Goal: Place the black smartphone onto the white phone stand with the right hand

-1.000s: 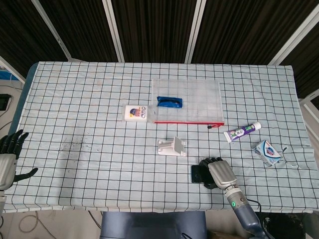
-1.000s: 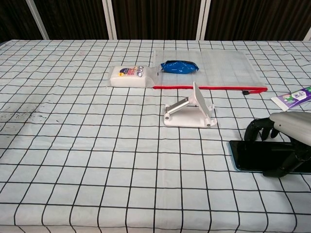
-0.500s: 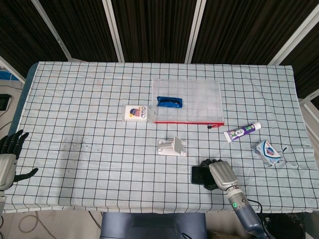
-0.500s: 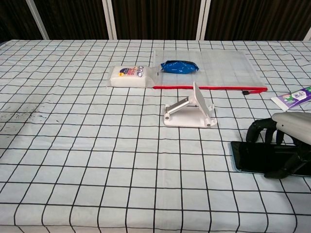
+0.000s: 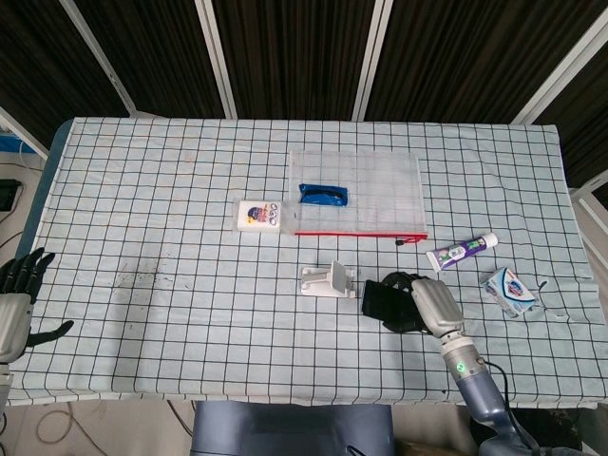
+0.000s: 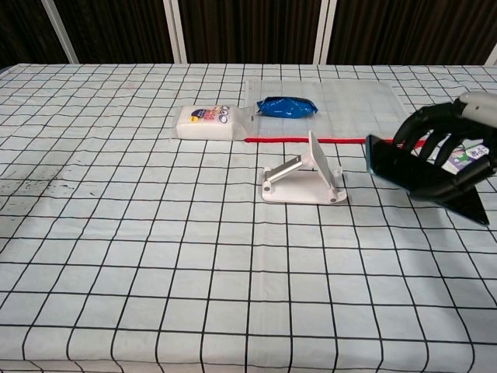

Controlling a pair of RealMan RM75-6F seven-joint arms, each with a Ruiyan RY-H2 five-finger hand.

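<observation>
Black smartphone gripped in right robot hand above checked tablecloth, beside white phone stand, dark slatted wall behind

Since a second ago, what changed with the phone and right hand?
The right hand, gripping the black smartphone, has lifted it off the tablecloth and carried it up and toward the back of the table; the phone now hangs tilted just right of the stand, not yet on it. The stand, zip pouch, toothpaste and left hand stayed put.
</observation>
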